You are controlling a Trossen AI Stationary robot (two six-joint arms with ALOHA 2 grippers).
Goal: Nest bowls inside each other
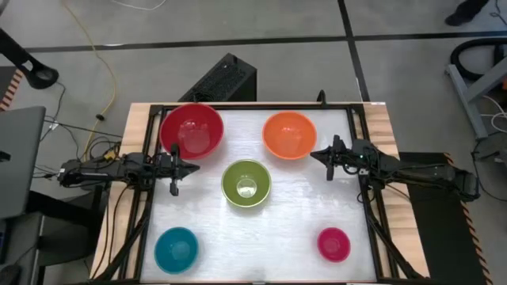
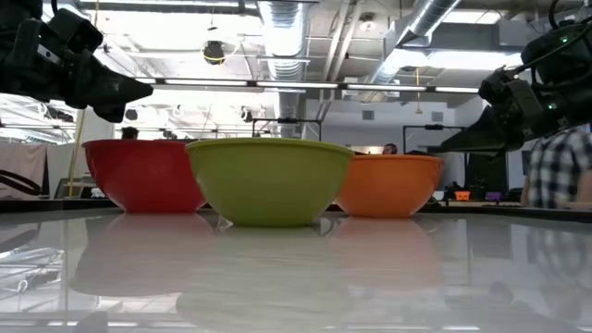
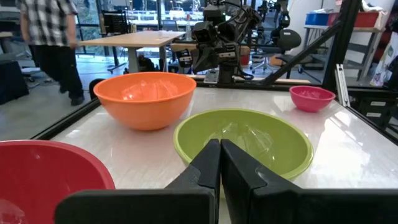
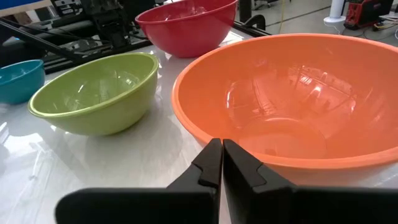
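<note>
Five bowls stand apart, upright on their bases, on the white table. The red bowl [image 1: 192, 130] is at the far left, the orange bowl [image 1: 289, 134] at the far right, the lime green bowl [image 1: 246, 183] in the middle, the teal bowl [image 1: 176, 249] near left, the magenta bowl [image 1: 333, 244] near right. My left gripper [image 1: 195, 167] hovers shut at the left edge, just near of the red bowl. My right gripper [image 1: 314, 153] hovers shut beside the orange bowl's right side. Neither holds anything.
A black frame [image 1: 245, 105] runs round the table top. Bare table lies between the teal and magenta bowls along the near edge. A person in a checked shirt [image 3: 48, 25] stands beyond the table's right side.
</note>
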